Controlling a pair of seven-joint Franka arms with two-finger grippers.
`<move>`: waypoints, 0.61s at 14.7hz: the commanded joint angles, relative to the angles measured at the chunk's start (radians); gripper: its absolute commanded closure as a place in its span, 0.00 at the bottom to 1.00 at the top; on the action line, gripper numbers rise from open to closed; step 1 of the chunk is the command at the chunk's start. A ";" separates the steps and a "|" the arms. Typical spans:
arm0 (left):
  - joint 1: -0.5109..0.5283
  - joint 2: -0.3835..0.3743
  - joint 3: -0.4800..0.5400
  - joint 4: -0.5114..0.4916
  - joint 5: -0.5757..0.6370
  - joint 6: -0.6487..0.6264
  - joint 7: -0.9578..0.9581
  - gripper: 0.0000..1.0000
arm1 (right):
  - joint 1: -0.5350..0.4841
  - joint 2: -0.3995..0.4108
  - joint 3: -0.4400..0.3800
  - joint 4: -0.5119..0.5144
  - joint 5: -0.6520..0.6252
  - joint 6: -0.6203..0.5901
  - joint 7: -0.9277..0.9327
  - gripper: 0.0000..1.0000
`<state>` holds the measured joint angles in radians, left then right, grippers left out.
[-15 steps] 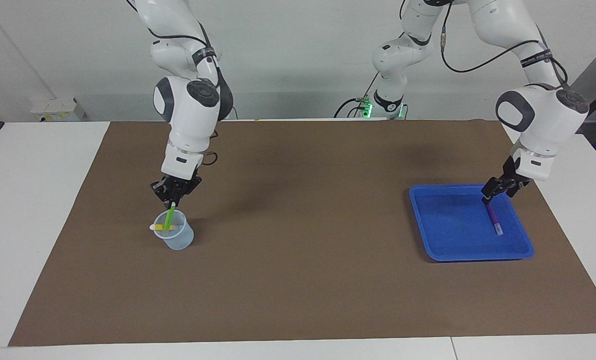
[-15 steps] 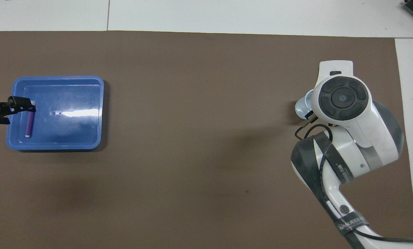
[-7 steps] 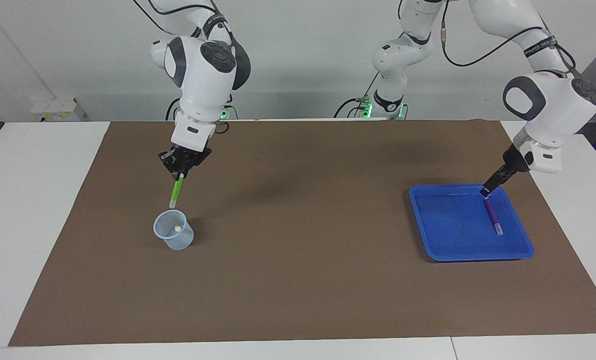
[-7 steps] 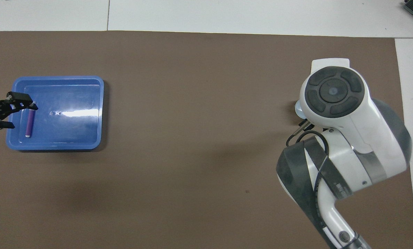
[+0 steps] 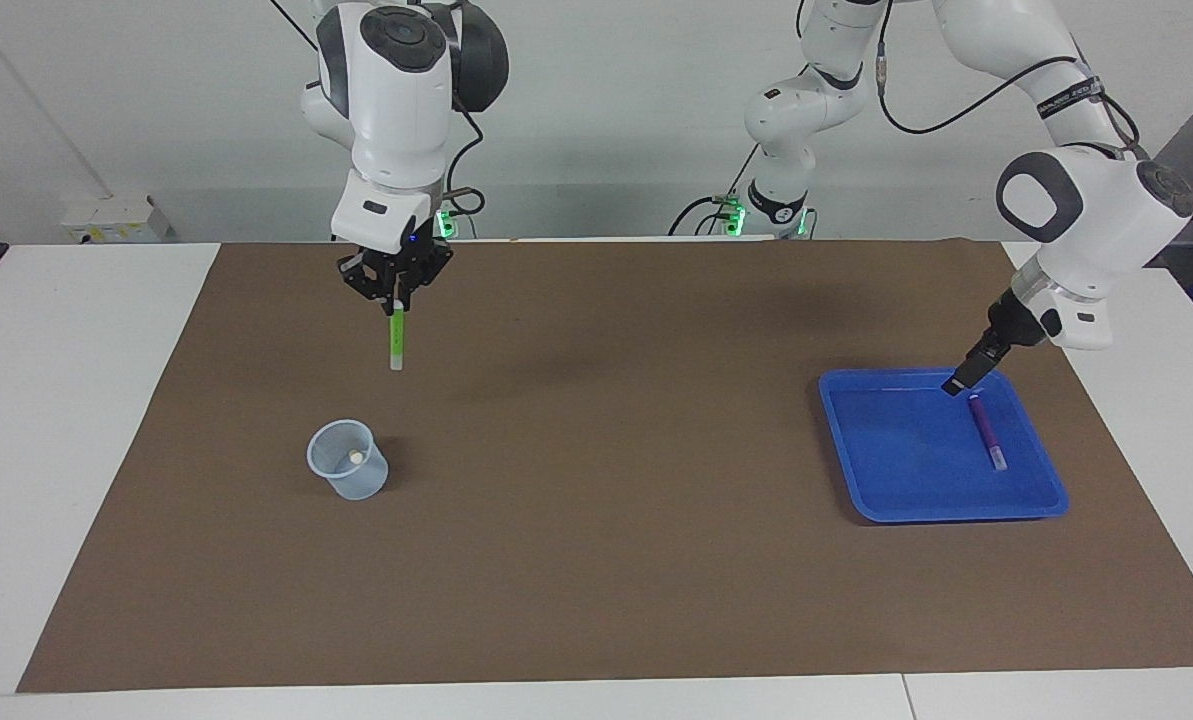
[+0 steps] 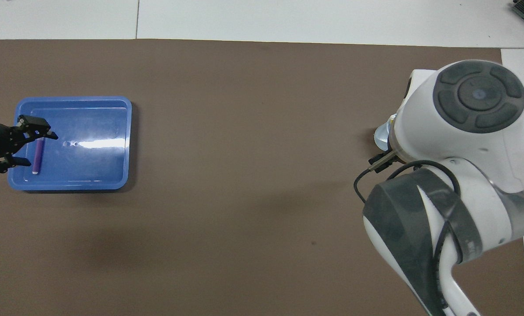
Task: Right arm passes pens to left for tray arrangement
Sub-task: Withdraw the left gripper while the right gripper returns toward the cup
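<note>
Our right gripper (image 5: 394, 303) has risen, clamped on the slim green marker pen (image 5: 395, 340), above the brown mat (image 5: 596, 560); our left gripper (image 5: 959, 385), spread apart, hovers over the shallow blue plastic tray (image 5: 856, 470) holding the purple pen (image 5: 987, 431).

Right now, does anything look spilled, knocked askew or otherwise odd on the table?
Nothing stands out. The cup stands upright, the purple pen lies flat in the tray, and the right gripper holds the green pen hanging straight down. The left gripper is open over the tray.
</note>
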<state>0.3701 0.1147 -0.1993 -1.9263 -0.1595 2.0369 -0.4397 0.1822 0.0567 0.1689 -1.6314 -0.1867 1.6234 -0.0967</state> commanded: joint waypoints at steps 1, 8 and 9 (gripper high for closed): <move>-0.008 -0.023 0.011 -0.007 -0.060 -0.030 -0.033 0.00 | -0.023 -0.005 0.001 0.022 0.139 0.006 0.063 1.00; -0.023 -0.023 -0.009 0.024 -0.357 -0.131 -0.285 0.01 | -0.044 -0.005 0.000 0.004 0.607 0.139 0.452 1.00; -0.023 -0.021 -0.024 0.036 -0.398 -0.147 -0.353 0.01 | -0.035 -0.005 0.000 -0.005 0.660 0.182 0.526 1.00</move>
<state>0.3579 0.1080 -0.2170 -1.9149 -0.4852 1.9440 -0.6764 0.1503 0.0578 0.1630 -1.6151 0.3782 1.7429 0.2974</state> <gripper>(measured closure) 0.009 0.828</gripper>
